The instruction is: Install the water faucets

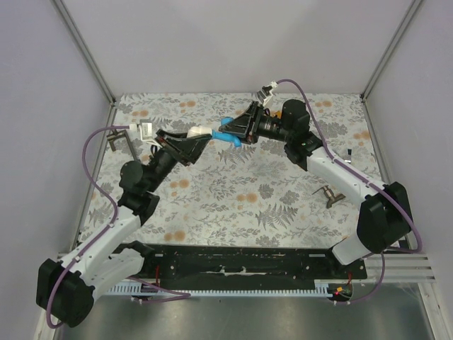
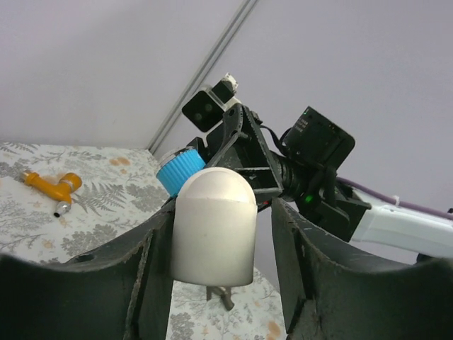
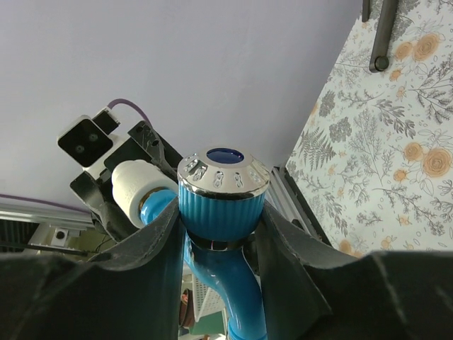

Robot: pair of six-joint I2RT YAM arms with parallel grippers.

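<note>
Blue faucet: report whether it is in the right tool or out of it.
In: the blue faucet is pinched by its ribbed knob between the fingers of the right tool.

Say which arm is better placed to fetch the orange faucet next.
Probably left: the left end effector gapes around the white fitting, the orange faucet in its view; the right end effector clamps the blue faucet.

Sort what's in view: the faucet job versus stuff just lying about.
Job:
blue faucet, clamped in the right gripper
white fitting on its end, inside the left gripper
orange faucet, lying on the table

Lying about:
left dark bracket
right dark bracket
</note>
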